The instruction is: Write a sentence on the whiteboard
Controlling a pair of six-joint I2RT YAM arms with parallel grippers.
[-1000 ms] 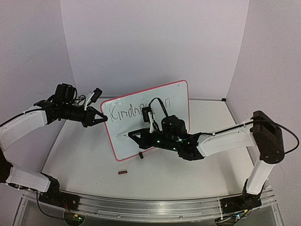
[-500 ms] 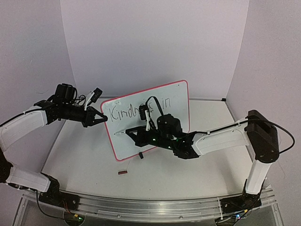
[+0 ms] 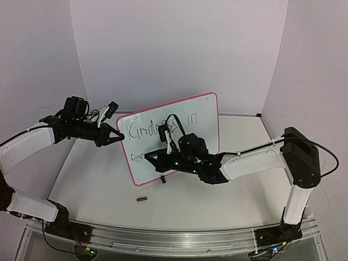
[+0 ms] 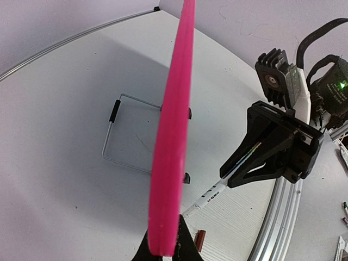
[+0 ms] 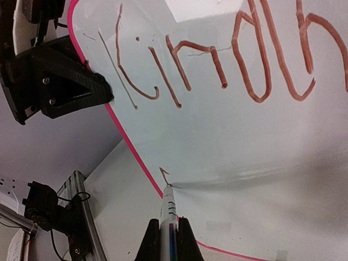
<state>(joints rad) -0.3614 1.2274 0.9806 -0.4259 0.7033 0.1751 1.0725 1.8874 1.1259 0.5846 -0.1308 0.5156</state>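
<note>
The whiteboard stands tilted at the table's middle, red-rimmed. The sentence reads "Kindness in" along its top. My left gripper is shut on the board's left rim; in the left wrist view its fingers pinch the pink edge. My right gripper is shut on a white marker. In the right wrist view the marker touches the board near its lower left rim, at a small red stroke below the lettering.
A small reddish-brown marker cap lies on the table in front of the board, also in the left wrist view. A wire stand props the board from behind. A black clip foot sits at the bottom rim.
</note>
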